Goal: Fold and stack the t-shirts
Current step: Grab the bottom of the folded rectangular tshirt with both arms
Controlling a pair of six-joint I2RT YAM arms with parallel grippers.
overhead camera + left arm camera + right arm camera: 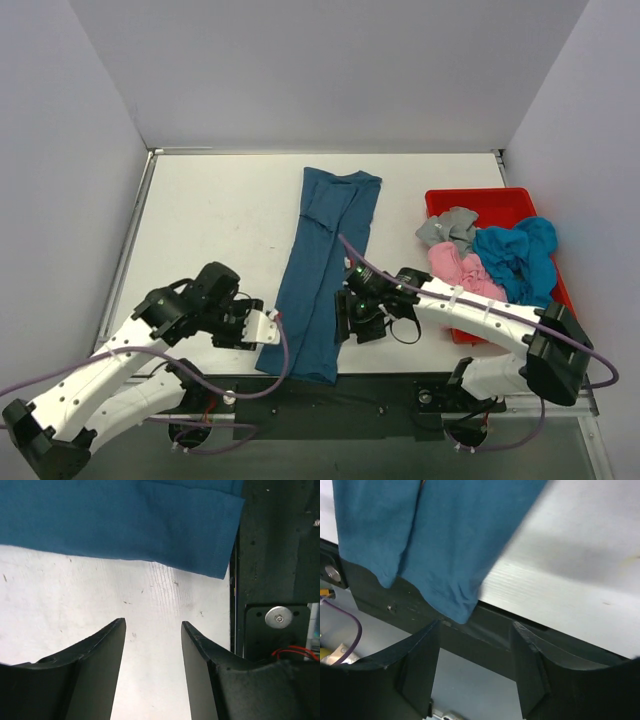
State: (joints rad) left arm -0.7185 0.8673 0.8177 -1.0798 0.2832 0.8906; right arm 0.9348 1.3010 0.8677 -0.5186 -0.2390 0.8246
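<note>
The left gripper [152, 625] and right gripper [475, 625] both hang open and empty at lower centre of the overhead view, flanking the near end of the dark teal shirt [325, 265]. Pale grey walls [300, 70] enclose the white table [210, 225], where that shirt lies folded in a long strip down the middle. At right, the red tray [478, 199] holds the turquoise shirt [518, 255], pink shirt [455, 268] and grey shirt [447, 229].

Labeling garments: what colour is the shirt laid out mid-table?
Dark teal-blue; the shirt shows best in top external.
</note>
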